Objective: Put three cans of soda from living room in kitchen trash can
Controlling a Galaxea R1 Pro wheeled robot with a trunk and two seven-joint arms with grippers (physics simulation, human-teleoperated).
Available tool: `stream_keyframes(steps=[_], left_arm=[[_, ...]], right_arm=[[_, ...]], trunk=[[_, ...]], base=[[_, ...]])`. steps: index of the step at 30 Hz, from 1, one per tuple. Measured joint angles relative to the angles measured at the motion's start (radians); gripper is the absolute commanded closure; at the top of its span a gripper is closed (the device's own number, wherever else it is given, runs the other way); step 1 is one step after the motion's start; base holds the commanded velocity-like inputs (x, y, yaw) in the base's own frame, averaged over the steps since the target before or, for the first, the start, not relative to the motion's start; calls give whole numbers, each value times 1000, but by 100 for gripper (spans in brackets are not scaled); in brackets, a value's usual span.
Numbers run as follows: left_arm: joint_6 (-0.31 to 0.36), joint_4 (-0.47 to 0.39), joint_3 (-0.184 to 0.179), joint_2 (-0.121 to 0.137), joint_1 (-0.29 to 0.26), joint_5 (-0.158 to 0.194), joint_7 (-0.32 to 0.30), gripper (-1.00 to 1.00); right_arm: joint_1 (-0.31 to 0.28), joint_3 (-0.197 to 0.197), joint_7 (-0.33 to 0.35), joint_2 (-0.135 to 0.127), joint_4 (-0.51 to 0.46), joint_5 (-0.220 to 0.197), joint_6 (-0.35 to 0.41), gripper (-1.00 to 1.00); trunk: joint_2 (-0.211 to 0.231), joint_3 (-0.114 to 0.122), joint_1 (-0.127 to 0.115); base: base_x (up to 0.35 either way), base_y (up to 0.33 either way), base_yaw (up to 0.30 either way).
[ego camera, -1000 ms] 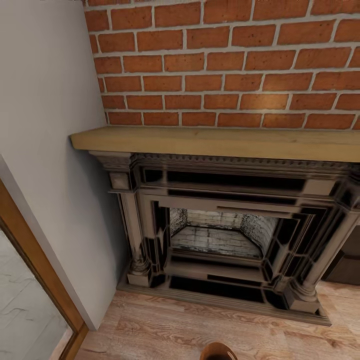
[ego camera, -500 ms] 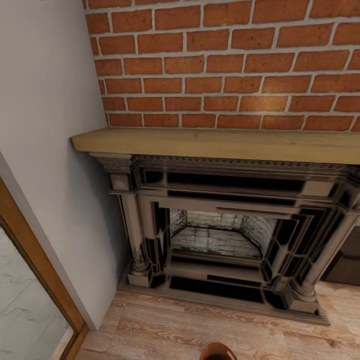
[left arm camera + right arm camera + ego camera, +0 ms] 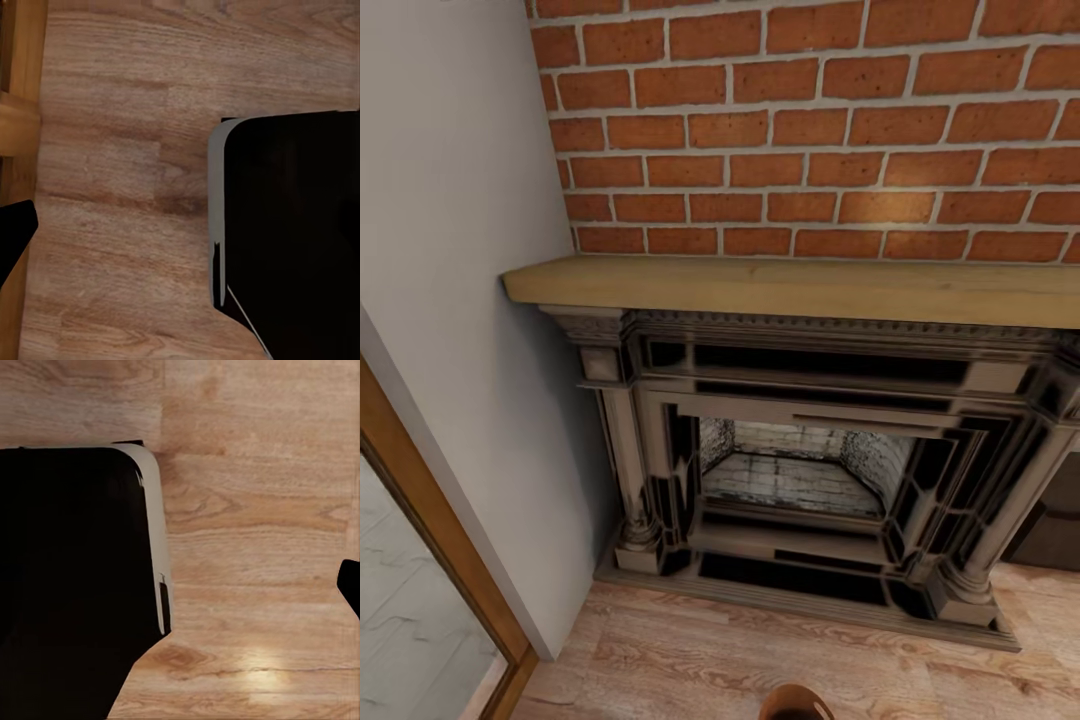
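Where floor meets fireplace (image 3: 800, 470), the tash can (image 3: 796, 704) (rim only) — contents hidden.

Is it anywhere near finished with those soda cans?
Hard to say. The head camera faces the living room's fireplace under a wooden mantel and brick chimney. A brown rounded rim, perhaps the bin, peeks in at the bottom edge. The wrist cameras look down at wood floor. Collecting and binning the cans seemingly lies ahead.

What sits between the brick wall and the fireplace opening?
In the head view, a wooden mantel shelf and under it the dark ornate fireplace frame lie between brick wall and opening.
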Motion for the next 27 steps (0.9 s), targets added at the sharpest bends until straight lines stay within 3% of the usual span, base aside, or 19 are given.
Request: stream_keyframes(steps=[7, 27], left_arm=[[0, -2, -2, -1, -7, -2, 0, -100], [0, -2, -2, -1, -9, -4, 0, -100]], right_arm=[[0, 3, -4, 23, -2, 0, 4, -100], [0, 7, -4, 28, -8, 1, 5, -100]], trunk=[[0, 0, 0], [0, 0, 0]], base=[[0, 0, 0], [0, 0, 0]])
